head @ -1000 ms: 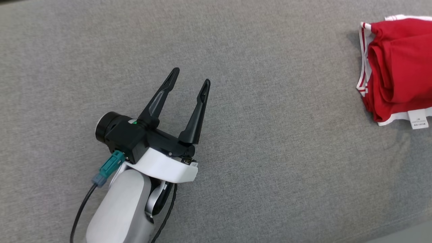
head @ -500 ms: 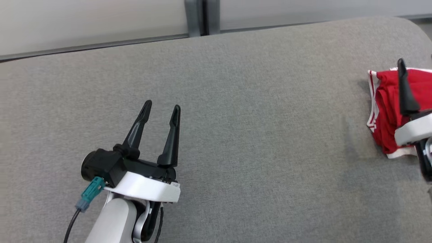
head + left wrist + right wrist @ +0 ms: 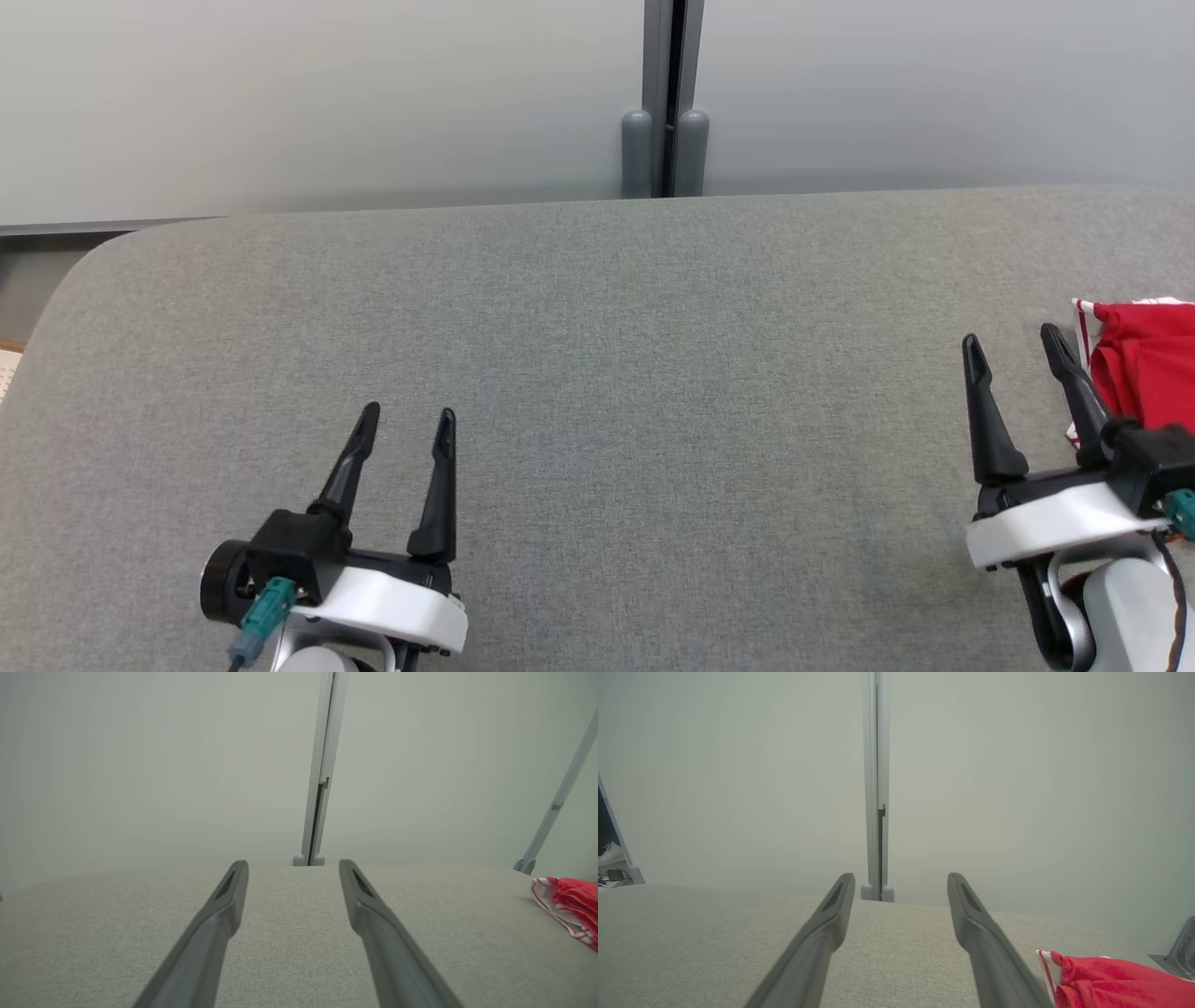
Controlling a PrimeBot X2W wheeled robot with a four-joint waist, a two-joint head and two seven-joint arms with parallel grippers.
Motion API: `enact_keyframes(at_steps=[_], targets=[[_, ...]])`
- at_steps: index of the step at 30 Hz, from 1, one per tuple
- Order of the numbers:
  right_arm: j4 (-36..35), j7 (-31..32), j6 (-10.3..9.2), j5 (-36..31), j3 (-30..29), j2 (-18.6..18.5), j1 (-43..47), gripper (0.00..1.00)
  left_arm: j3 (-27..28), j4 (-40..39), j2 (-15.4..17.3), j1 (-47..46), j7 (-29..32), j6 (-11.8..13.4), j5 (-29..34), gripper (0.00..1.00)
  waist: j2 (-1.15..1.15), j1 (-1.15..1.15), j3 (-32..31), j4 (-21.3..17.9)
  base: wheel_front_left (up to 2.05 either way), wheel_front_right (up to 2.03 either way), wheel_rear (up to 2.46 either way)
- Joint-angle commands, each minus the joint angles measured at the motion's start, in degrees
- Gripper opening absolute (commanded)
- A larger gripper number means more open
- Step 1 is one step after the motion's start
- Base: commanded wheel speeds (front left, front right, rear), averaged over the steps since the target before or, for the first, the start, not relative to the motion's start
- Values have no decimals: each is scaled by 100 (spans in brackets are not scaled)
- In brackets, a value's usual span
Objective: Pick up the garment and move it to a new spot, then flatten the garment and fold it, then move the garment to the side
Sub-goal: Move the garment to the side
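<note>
— While both arms sit low in the head view, where is the red garment (image 3: 1144,364)?

— It lies folded on the gray cushion (image 3: 597,373), way over at 3 o'clock, cut off by the edge of the picture. It is red with white stripes along its rim.

— And the right gripper (image 3: 1010,338)?

— It is at 4 o'clock, pointing to 12. Its two dark fingers stand apart with a wide gap, and nothing is between them. The finger nearer the garment crosses the white rim in that view. I cannot tell if it touches. In the right wrist view the garment (image 3: 1101,980) sits at 5 o'clock, just beside that finger.

— What about the left gripper (image 3: 409,413)?

— It is at 7 o'clock, well apart from the garment. Its fingers are spread too, and they hold nothing. In the left wrist view the garment (image 3: 567,903) is a small red bit at 3 o'clock.

— What is behind the cushion?

— A pale wall (image 3: 327,93), with a gray post (image 3: 665,93) at 12 o'clock.
</note>
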Motion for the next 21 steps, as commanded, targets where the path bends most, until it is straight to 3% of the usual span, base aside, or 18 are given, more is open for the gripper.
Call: enact_keyframes(at_steps=[1, 6, 12, 21], targets=[[-90, -30, -2, -56, -55, 57, 145, 100, -25, 62, 12, 41, -4, 32, 243, 100, 0, 0, -70, 60, 0, 0, 0], [-360, -29, -2, -328, -329, 428, 683, 100, 61, 107, 13, 226, -5, 281, 414, 100, 0, 0, -198, 80, 0, 0, 0], [-490, -29, -2, -546, -399, 686, 1006, 100, 152, 133, 22, 337, -5, 394, 306, 100, 0, 0, -234, 57, 0, 0, 0], [-490, -29, -2, -521, -382, 791, 984, 100, 303, -62, 17, 493, -5, 291, 228, 100, 0, 0, -257, -12, 0, 0, 0]])
